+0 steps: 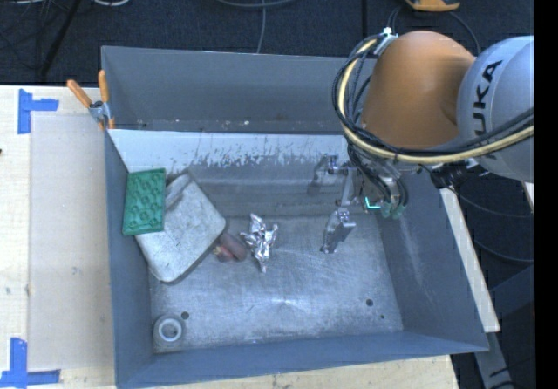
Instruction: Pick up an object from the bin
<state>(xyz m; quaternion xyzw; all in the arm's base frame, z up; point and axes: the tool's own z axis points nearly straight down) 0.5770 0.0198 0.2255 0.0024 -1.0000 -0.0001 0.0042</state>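
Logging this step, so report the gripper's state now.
Gripper: open, nothing between its fingers, over a bare part of the bin to the right of the crumpled foil.

We are seeing the gripper [336,230] hanging low over the bare floor of the grey bin [261,99], near a crumpled foil scrap [261,239]. A brownish lump [231,248] is lying between the foil and a grey flat pad [181,233], which is touching a green studded block [144,201]. A small ring [168,329] is sitting in the near-left corner.
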